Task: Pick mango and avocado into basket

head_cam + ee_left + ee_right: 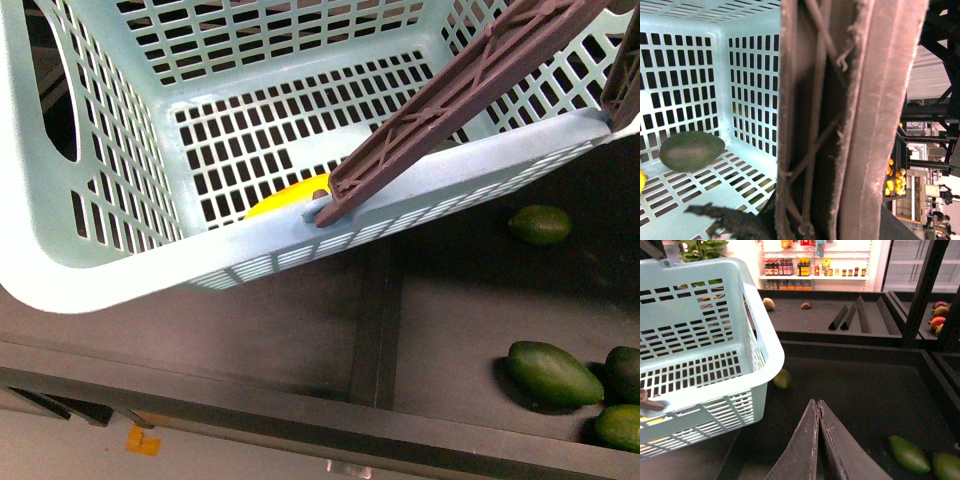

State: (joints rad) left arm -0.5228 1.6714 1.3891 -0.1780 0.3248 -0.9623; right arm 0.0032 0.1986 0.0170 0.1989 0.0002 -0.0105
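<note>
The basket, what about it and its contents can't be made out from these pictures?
- Mango, front view: mostly hidden behind the basket wall.
- Avocado, left wrist view only; absent from the front view.
- Basket, left wrist view: partly hidden by my brown gripper finger.
- Basket, right wrist view: cut off by the picture's edge.

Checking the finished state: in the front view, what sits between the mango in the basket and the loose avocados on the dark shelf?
The basket's near rim and my brown gripper finger separate the mango from the avocados.

No writing can be read anywhere. The bottles (790, 266) on the back shelf (815, 277), beyond the basket (715, 340), carry labels too small and blurred to make out.
</note>
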